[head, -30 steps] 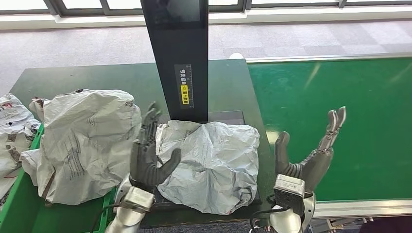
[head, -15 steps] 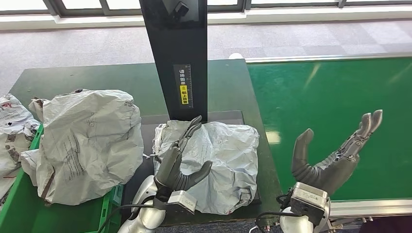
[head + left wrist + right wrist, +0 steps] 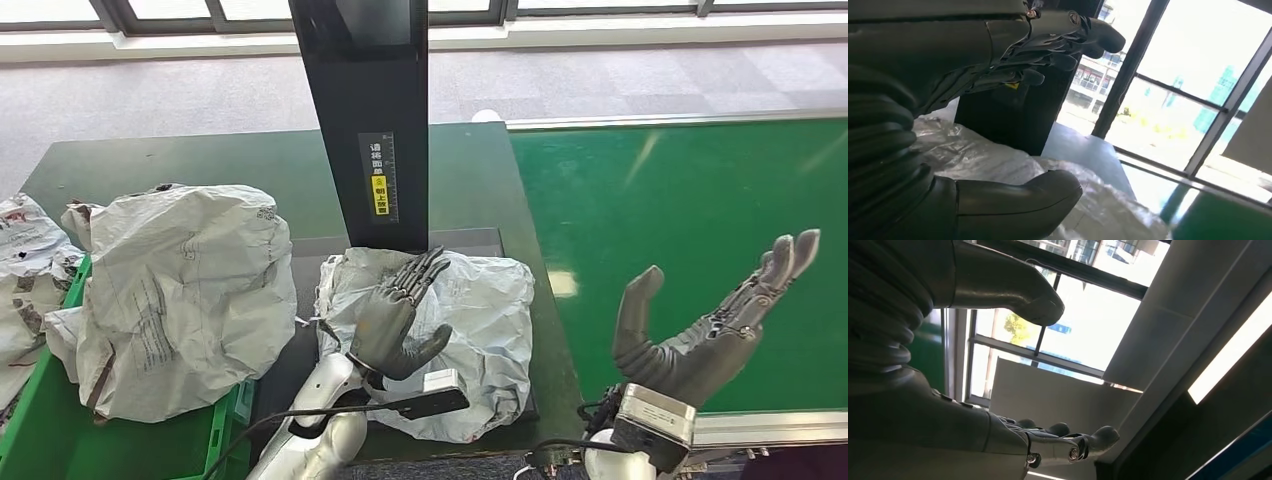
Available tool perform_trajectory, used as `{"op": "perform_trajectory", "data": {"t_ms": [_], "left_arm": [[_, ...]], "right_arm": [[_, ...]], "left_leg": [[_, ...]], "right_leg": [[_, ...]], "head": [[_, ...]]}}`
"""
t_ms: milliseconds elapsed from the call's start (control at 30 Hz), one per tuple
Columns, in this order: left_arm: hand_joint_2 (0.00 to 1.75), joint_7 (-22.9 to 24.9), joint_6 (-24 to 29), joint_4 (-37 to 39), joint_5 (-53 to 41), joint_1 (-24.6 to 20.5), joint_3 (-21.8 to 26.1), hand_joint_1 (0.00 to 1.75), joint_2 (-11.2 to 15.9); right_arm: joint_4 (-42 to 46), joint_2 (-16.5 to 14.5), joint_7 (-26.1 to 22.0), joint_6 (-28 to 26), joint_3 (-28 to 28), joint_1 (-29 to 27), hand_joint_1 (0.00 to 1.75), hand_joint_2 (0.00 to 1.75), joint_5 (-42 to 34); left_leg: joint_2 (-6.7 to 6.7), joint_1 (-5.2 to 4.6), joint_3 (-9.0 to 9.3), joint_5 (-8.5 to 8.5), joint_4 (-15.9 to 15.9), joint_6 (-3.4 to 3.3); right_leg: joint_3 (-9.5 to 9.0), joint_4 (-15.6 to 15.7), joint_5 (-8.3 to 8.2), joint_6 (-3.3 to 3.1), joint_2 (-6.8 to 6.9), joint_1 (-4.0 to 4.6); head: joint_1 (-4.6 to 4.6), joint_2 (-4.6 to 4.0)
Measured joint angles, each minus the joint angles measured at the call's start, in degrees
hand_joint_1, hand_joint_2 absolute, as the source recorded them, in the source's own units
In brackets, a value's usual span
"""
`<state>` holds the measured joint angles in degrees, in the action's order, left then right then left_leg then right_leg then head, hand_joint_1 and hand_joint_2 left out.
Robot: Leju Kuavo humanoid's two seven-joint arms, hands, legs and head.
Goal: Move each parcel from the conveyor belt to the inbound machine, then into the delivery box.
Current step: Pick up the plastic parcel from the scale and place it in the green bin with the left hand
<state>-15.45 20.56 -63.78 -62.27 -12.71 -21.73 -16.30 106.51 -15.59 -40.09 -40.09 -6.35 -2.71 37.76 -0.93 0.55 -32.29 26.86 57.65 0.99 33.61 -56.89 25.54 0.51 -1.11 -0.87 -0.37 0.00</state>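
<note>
Parcel (image 3: 470, 320) lies on machine (image 3: 330, 255) platform, belt (image 3: 690, 200) bare. Left hand (image 3: 397, 318) spread above parcel, holding nothing; right hand (image 3: 705, 325) spread over belt. Left: grasp, move into box (image 3: 40, 440), already holding parcels.

My left hand (image 3: 395, 320) covers the middle of the parcel (image 3: 480, 310); label text (image 3: 378, 180) on the machine post (image 3: 365, 110) too small to read.
</note>
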Motion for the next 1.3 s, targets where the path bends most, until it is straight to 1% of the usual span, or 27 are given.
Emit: {"op": "perform_trajectory", "data": {"t_ms": [100, 200, 300, 433, 700, 867, 900, 933, 1000, 1033, 1067, 1300], "left_arm": [[1.75, 5.1, -1.4, 6.0, -6.3, -2.1, 0.0, 0.00, -0.6], [1.75, 7.7, -2.0, 11.8, -10.4, -3.3, 0.0, 0.00, -1.1], [1.75, 8.3, -1.7, 15.6, -11.6, -3.9, -0.1, 0.00, -1.3], [1.75, 8.6, -1.6, 18.3, -11.9, -4.4, -0.1, 0.00, -1.5], [1.75, 8.7, -1.6, 20.4, -12.0, -5.0, -0.1, 0.00, -1.7], [1.75, 10.3, -2.8, 21.2, -14.2, -5.4, -0.1, 0.00, -1.9], [1.75, 10.6, -3.3, 21.4, -14.7, -5.4, -0.1, 0.05, -1.9], [1.75, 10.8, -4.1, 21.7, -15.2, -5.6, -0.1, 0.44, -2.0], [1.75, 11.5, -6.0, 22.5, -16.0, -6.0, -0.1, 1.31, -2.1], [1.75, 11.9, -7.0, 23.0, -16.4, -6.4, -0.1, 1.69, -2.2], [1.75, 12.3, -7.8, 23.4, -16.7, -6.7, -0.1, 1.75, -2.3], [1.75, 13.9, -8.5, 25.7, -17.9, -7.6, -0.5, 1.75, -2.6]], "right_arm": [[0.9, 0.0, 0.0, 0.0, 0.1, -0.2, 0.00, 1.75, -0.2], [1.8, -0.1, 0.0, 0.0, 0.3, -0.5, 0.00, 1.75, -0.4], [2.4, -0.1, 0.0, 0.0, 0.4, -0.6, 0.00, 1.75, -0.5], [2.7, -0.1, 0.0, 0.0, 0.4, -0.6, 0.00, 1.75, -0.6], [2.8, -0.1, 0.0, 0.0, 0.4, -0.7, 0.00, 1.75, -0.6], [2.8, -0.1, 0.0, 0.0, 0.4, -0.7, 0.00, 1.75, -0.7], [2.8, -0.1, 0.0, 0.0, 0.4, -0.6, 0.00, 1.75, -0.7], [2.8, -0.1, 0.0, 0.0, 0.4, -0.6, 0.00, 1.75, -0.7], [2.8, -0.1, 0.0, 0.0, 0.4, -0.6, 0.00, 1.75, -0.9], [2.8, -0.1, 0.0, 0.0, 0.4, -0.6, 0.00, 1.75, -1.0], [2.8, -0.1, 0.0, 0.0, 0.4, -0.6, 0.00, 1.75, -1.0], [2.5, -0.1, 0.0, 0.2, 0.4, -0.5, 0.00, 1.75, -1.5]], "left_leg": [[0.01, 0.00, 0.00, 0.00, 0.0, 0.00], [0.02, 0.00, 0.01, 0.00, 0.0, 0.00], [0.03, 0.00, 0.00, 0.01, 0.0, 0.00], [0.04, 0.00, 0.00, 0.01, 0.0, 0.00], [0.04, 0.00, 0.00, 0.00, 0.0, 0.00], [0.02, 0.00, 0.01, 0.00, 0.0, 0.00], [0.01, 0.00, 0.01, 0.00, 0.0, 0.00], [-0.01, 0.00, 0.02, 0.00, 0.0, 0.00], [-0.07, 0.00, 0.05, 0.01, 0.0, -0.01], [-0.10, 0.01, 0.09, 0.01, 0.0, -0.02], [-0.13, 0.01, 0.13, 0.03, 0.0, -0.04], [-0.15, 0.01, 0.55, 0.38, -0.1, -0.23]], "right_leg": [[0.01, 0.0, 0.00, 0.00, 0.00, 0.00], [0.03, 0.0, 0.00, 0.00, -0.01, 0.00], [0.05, 0.0, 0.00, 0.00, -0.02, 0.00], [0.04, 0.0, 0.01, 0.00, -0.01, 0.00], [0.01, 0.0, 0.00, 0.00, -0.01, 0.00], [-0.01, 0.0, 0.00, 0.00, -0.01, 0.00], [-0.03, 0.0, 0.00, 0.00, -0.01, 0.00], [-0.05, 0.0, 0.01, 0.00, 0.00, 0.00], [-0.13, 0.0, 0.02, 0.01, 0.07, 0.00], [-0.20, 0.0, 0.03, 0.01, 0.12, 0.00], [-0.29, 0.0, 0.05, 0.03, 0.16, -0.01], [-1.32, 0.1, 0.45, 0.15, 0.20, -0.03]], "head": [[0.00, 0.00], [0.00, 0.00], [0.00, 0.00], [0.00, 0.00], [0.00, 0.00], [0.00, 0.00], [0.00, 0.00], [0.00, 0.00], [0.00, 0.00], [0.00, 0.00], [0.00, 0.00], [-0.01, 0.00]]}}
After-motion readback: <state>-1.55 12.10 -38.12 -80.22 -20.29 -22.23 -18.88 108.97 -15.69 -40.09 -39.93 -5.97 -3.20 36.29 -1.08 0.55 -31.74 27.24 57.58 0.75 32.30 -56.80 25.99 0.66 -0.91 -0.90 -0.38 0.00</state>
